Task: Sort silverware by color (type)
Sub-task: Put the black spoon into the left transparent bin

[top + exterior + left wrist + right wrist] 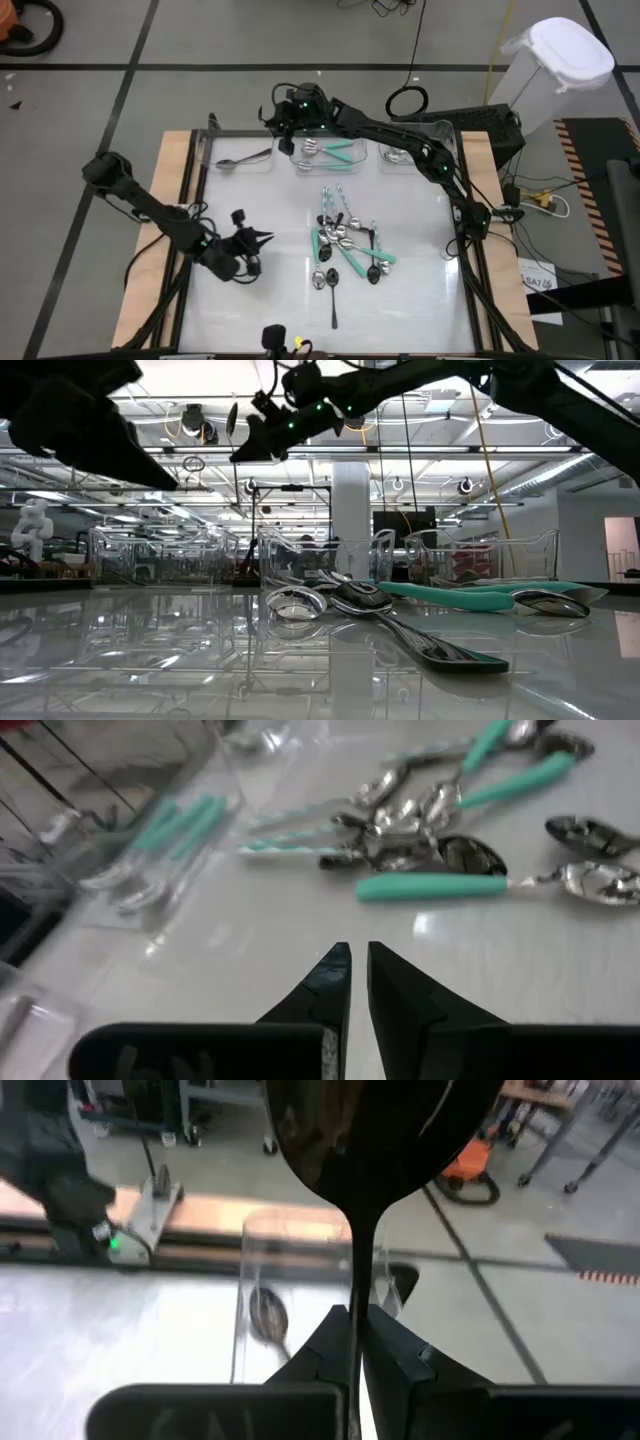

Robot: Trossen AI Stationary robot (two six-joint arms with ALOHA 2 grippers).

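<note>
1. Far left of the tabletop (260,300): the left hand (262,238) hovers low over bare surface, its tips pinched almost together and grasping nothing, pointing toward the pile.
2. Back-left: the left clear bin (238,152) holds 1 dark spoon (240,160) lying flat.
3. Just right of that, the right hand (283,122) is up in the air near the back row, clenched tight on the thin stem of a black spoon (375,1140), bowl sticking out ahead of the fingers. From the wrist view the dark-spoon bin sits right beyond it, so my read is that's where it's headed.
4. Middle bin (328,152): teal-handled spoons (335,150) already inside. The right-hand bin (402,153) shows something silvery, too small to name.
5. Centre of the tabletop: the unsorted pile (345,245), teal-handled and pale striped-handled spoons crossing and touching, with 1 dark utensil (332,305) lying a little apart at the front.
6. Handling call: these look light, stiff and slick. Polished bowls will likely slip, so pinch the handle near mid-length.
7. In the way: overlapping handles in the pile could drag neighbours along, and the glossy tabletop gives little friction. Bin walls stand upright, so a spoon must drop in from above.
</note>
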